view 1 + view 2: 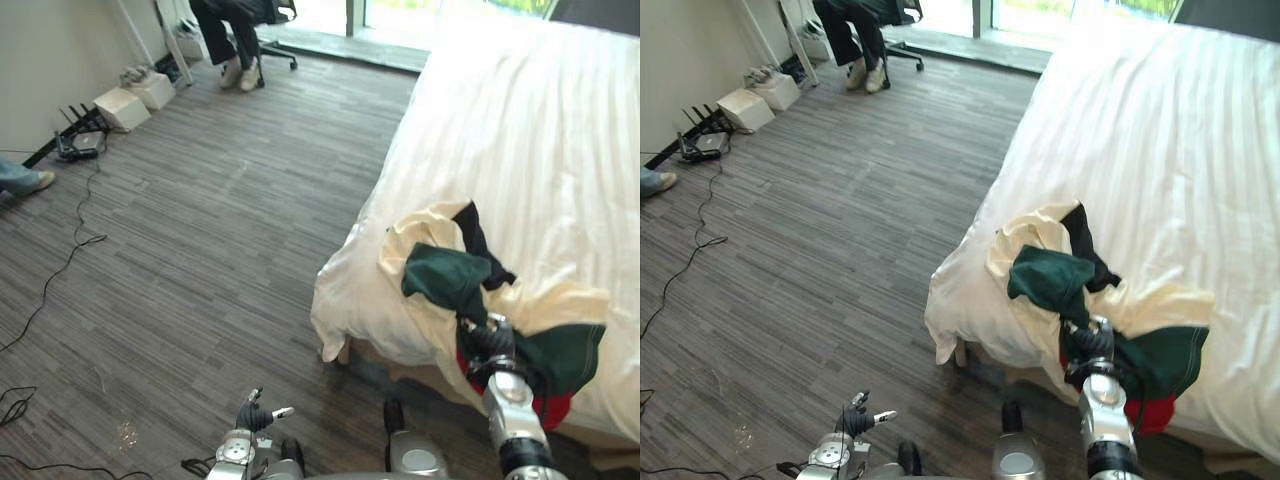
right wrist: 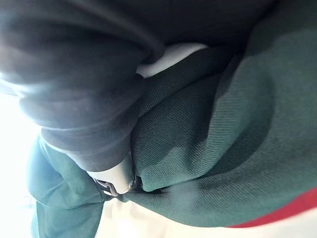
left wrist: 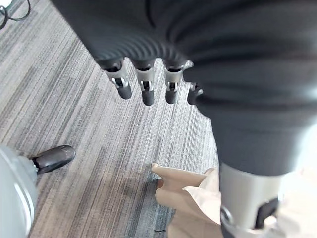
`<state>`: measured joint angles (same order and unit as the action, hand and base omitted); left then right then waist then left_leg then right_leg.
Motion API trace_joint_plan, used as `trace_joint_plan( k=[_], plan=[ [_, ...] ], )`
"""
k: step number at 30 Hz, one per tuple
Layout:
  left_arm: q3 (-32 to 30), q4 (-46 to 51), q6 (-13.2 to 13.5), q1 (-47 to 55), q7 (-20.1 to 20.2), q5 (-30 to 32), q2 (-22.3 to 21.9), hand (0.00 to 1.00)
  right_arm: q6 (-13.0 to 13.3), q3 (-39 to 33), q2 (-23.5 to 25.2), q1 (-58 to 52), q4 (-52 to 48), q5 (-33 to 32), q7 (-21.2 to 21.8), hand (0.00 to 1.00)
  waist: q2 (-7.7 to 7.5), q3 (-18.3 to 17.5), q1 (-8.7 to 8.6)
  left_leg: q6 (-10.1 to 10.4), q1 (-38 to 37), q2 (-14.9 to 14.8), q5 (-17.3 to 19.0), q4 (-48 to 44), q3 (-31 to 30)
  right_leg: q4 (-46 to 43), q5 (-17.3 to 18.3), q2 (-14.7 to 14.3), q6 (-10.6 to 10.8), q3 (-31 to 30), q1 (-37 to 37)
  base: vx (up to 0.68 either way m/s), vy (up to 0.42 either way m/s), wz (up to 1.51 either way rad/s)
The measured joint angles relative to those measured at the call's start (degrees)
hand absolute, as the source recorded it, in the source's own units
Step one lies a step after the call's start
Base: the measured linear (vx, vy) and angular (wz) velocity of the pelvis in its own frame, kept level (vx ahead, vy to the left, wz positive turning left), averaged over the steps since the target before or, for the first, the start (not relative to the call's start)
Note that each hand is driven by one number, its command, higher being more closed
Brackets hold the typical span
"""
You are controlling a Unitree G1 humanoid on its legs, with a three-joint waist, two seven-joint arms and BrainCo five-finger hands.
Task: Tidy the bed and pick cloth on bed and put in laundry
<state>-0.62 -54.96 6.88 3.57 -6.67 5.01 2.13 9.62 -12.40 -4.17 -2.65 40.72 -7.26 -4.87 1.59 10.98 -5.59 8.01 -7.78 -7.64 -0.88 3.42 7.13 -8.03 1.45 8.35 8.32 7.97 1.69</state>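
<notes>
Streaky floor (image 1: 200, 250) is flanking the white bed (image 1: 520, 130). At lower right, crumpled green twill cloth (image 1: 440, 275) is gripped in my right hand (image 1: 488, 342). My left hand (image 3: 145, 84) is hanging, fingers straight and apart.

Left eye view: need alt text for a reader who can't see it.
The robot's right hand is on a heap of cream, dark green, black and red clothes at the near corner of a white bed. Its left hand hangs open low over the grey plank floor, and a person sits at the far end.
</notes>
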Motion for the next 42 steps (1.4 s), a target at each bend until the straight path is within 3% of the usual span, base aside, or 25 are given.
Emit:
trace_joint_plan(
  k=[2, 3, 4, 5, 6, 7, 11, 14, 17, 19, 21, 23, 24, 26, 29, 33, 35, 37, 38, 39, 40, 41, 42],
  plan=[
    [0.1, 0.1, -0.1, 0.5, -0.2, -1.4, -0.5, 0.00, -1.4, 1.5, 1.4, -2.3, 1.4, -0.1, 0.0, 1.00, -0.02, -1.1, -0.01, -0.2, 0.3, 0.7, -0.1, 0.6, -2.6, -2.7, 2.8, 0.7, 0.3, 0.8, 0.2, -0.03, -0.022, 0.65],
    [0.2, 0.2, -0.1, 0.8, -1.0, -2.9, -1.3, 0.00, -1.7, 2.3, 2.8, -4.8, 1.4, -0.3, -0.1, 1.00, -0.10, -1.9, -0.06, -1.1, 1.2, 0.6, -0.1, 0.4, -5.0, -5.1, 5.7, -0.2, 0.3, -1.9, 0.6, 0.00, -0.085, 1.15],
    [0.4, 0.5, -0.1, 0.6, -1.3, -4.6, -1.3, 0.00, -2.1, 3.7, 3.9, -7.0, 1.4, -1.2, 0.0, 1.00, -0.19, -2.5, -0.13, -1.6, 2.2, 1.0, -0.4, 0.3, -7.8, -7.0, 9.2, -3.7, -0.7, -9.4, 0.6, 0.00, -0.089, 1.16],
    [0.4, 0.7, -0.1, 0.6, -1.3, -5.6, -1.3, 0.00, -2.3, 4.3, 4.2, -7.9, 1.4, -1.3, -0.1, 1.00, -0.28, -2.8, -0.07, -1.9, 2.6, 1.4, -0.7, 0.4, -8.8, -8.0, 10.5, -5.2, -1.0, -12.6, 0.6, 0.01, -0.103, 1.03],
    [0.2, 1.5, -0.1, 1.0, -1.2, -7.5, -2.0, 0.00, -2.4, 4.7, 4.3, -8.6, 1.2, -1.6, 0.0, 1.00, -0.57, -3.1, 0.51, -2.5, 2.6, 1.8, -1.7, 1.2, -9.4, -9.9, 12.5, -6.5, -1.9, -15.8, 0.8, 0.00, -0.069, 0.59],
    [0.3, 2.4, 0.0, 2.0, -1.2, -9.0, -2.7, 0.00, -2.4, 5.3, 4.0, -8.8, 1.3, -1.7, -0.1, 1.00, -0.72, -3.6, 1.50, -2.2, 2.4, 2.4, -2.5, 2.2, -9.7, -11.4, 13.6, -5.9, -2.1, -15.6, 1.6, 0.00, -0.061, 0.40],
    [0.5, 9.0, 0.1, 4.9, -1.2, -12.3, -3.4, 0.00, -2.3, 7.3, 4.0, -9.4, 1.3, -1.7, -0.5, 1.00, -1.05, -5.0, 2.06, -2.2, 3.5, 3.8, -3.6, 2.2, -12.9, -11.1, 14.2, -4.0, -1.9, -12.3, 0.6, 0.02, 0.001, 0.46],
    [0.6, 16.1, 1.0, 7.6, -1.2, -15.3, -2.7, 0.00, -2.2, 10.5, 3.6, -8.9, 3.4, 0.5, -0.5, 1.00, -2.67, -6.3, 3.97, -2.1, 5.2, 3.7, -4.0, 2.2, -15.5, -8.3, 13.3, -3.9, -2.6, -9.9, -0.6, 0.03, 0.023, 0.45],
    [1.3, 19.2, 1.2, 7.7, -1.2, -18.0, -2.6, 0.00, -2.2, 11.9, 3.4, -8.7, 3.7, 4.3, -0.6, 1.00, -2.79, -6.3, 5.16, -2.1, 7.2, 4.4, -5.4, 2.0, -20.6, -5.6, 12.1, -3.3, -3.4, -4.6, -2.9, 0.05, 0.020, 0.92],
    [2.8, 20.5, 1.2, 7.5, -1.2, -18.7, -2.6, 0.00, -2.2, 12.3, 3.3, -8.2, 3.8, 5.9, -0.6, 1.00, -2.53, -6.2, 5.06, -2.4, 8.7, 5.4, -7.3, 2.0, -23.4, -4.9, 12.0, -2.7, -3.7, -1.4, -4.3, 0.02, 0.042, 1.39],
    [4.3, 22.7, 1.1, 7.1, -1.2, -19.1, -2.5, 0.00, -2.3, 12.4, 3.2, -7.4, 4.2, 6.9, -1.2, 1.00, -2.03, -5.7, 5.03, -5.3, 10.5, 6.5, -9.1, 2.1, -18.8, -4.4, 11.7, -1.0, -4.1, 4.0, -5.6, -0.04, 0.090, 1.59],
    [5.3, 24.3, 1.1, 6.3, -1.3, -18.9, -3.1, 0.00, -2.5, 12.2, 3.6, -6.0, 4.7, 7.8, -1.7, 1.00, -2.28, -4.3, 5.22, -13.3, 11.7, 5.0, -4.2, 0.3, 0.4, -3.5, 11.6, 0.7, -3.7, 11.3, -8.8, -0.07, 0.057, 1.61],
    [5.6, 24.9, 1.1, 6.4, -1.4, -18.9, -3.3, 0.00, -2.5, 12.1, 3.6, -5.7, 4.7, 7.8, -1.8, 1.00, -2.32, -4.0, 4.90, -14.0, 11.8, 4.4, -3.7, 0.0, 4.3, -3.3, 11.3, 1.2, -3.4, 13.0, -9.6, -0.04, 0.054, 1.78],
    [7.8, 27.1, 1.0, 6.0, -1.9, -18.9, -4.2, 0.00, -2.6, 11.0, 3.4, -4.9, 4.7, 7.8, -2.8, 1.00, -1.70, -3.8, 4.82, -14.3, 12.1, 3.2, -3.5, -1.0, 18.6, -2.5, 11.5, 4.1, -2.1, 20.5, -11.5, 0.00, 0.152, 1.67],
    [9.7, 27.7, 0.8, 5.7, -2.0, -18.9, -4.3, 0.00, -3.2, 11.1, 3.2, -4.5, 4.7, 7.8, -2.8, 1.00, -1.60, -3.6, 4.57, -14.2, 12.5, 3.4, -3.6, -1.8, 29.3, -2.1, 12.6, 6.1, -0.3, 26.9, -13.7, 0.06, 0.151, 1.40],
    [10.2, 27.7, -0.3, 5.8, -0.5, -18.8, -2.9, 0.00, -3.9, 11.2, 3.8, -3.8, 3.5, 7.8, -2.7, 1.00, -3.41, -2.6, 5.45, -14.3, 13.4, 9.6, -3.8, 1.1, 29.0, 0.0, 12.8, 9.3, -0.1, 29.8, -15.9, 0.11, 0.178, 1.00],
    [10.1, 27.7, -0.5, 5.9, 0.3, -18.2, -1.8, 0.00, -4.0, 11.3, 4.0, -2.5, 3.1, 7.8, -2.6, 1.00, -4.37, -2.0, 6.11, -15.1, 13.7, 12.0, -3.2, 2.0, 28.8, 0.2, 11.8, 10.6, -1.4, 29.3, -16.1, 0.12, 0.166, 0.62],
    [10.0, 28.4, -1.6, 6.2, 0.5, -17.8, -1.4, 0.00, -4.3, 11.8, 3.6, -1.4, 3.1, 7.9, -2.5, 1.00, -4.71, -1.8, 6.46, -16.3, 14.0, 12.7, -2.3, 1.9, 28.0, -7.2, 8.2, 12.4, -4.6, 26.0, -12.9, 0.16, 0.183, 0.60],
    [10.1, 28.8, -1.7, 6.5, 0.6, -17.7, -1.3, 0.00, -4.6, 11.9, 3.6, -0.6, 3.1, 8.0, -2.5, 1.00, -4.59, -1.8, 6.40, -17.0, 13.6, 12.7, -1.8, 1.8, 26.1, -15.5, 5.8, 13.9, -8.1, 24.4, -9.9, 0.19, 0.168, 0.59],
    [10.2, 29.0, -1.9, 6.4, 0.7, -17.7, -1.1, 0.00, -4.6, 12.1, 3.7, -0.5, 2.8, 8.1, -2.5, 1.00, -4.43, -1.6, 6.13, -17.2, 12.9, 12.6, -1.3, 1.5, 24.0, -22.2, 5.6, 14.4, -9.3, 22.1, -7.3, 0.24, 0.128, 0.77],
    [10.2, 29.1, -2.1, 6.1, 0.8, -17.6, -1.0, 0.00, -4.5, 12.2, 3.6, -0.6, 2.7, 8.5, -2.5, 1.00, -4.29, -1.2, 5.77, -17.1, 11.8, 12.6, -1.0, 1.2, 22.0, -27.7, 7.5, 13.4, -7.9, 18.9, -5.0, 0.27, 0.101, 1.07],
    [10.2, 29.1, -2.1, 5.3, 0.8, -17.4, -0.8, 0.00, -4.5, 12.4, 3.6, -0.9, 2.0, 8.7, -2.6, 1.00, -4.11, -1.0, 5.37, -16.7, 10.9, 12.6, -0.2, 0.4, 19.3, -32.2, 10.2, 10.5, -4.5, 13.9, -2.1, 0.28, 0.089, 1.08],
    [10.1, 29.3, -2.1, 4.9, 0.8, -17.1, -0.7, 0.00, -4.5, 12.5, 3.6, -1.3, 1.0, 9.1, -2.6, 1.00, -3.85, -0.9, 5.16, -17.1, 10.3, 12.6, 0.0, -0.1, 17.9, -33.5, 11.4, 9.2, -3.7, 11.6, -0.9, 0.30, 0.088, 1.31]
  ],
)
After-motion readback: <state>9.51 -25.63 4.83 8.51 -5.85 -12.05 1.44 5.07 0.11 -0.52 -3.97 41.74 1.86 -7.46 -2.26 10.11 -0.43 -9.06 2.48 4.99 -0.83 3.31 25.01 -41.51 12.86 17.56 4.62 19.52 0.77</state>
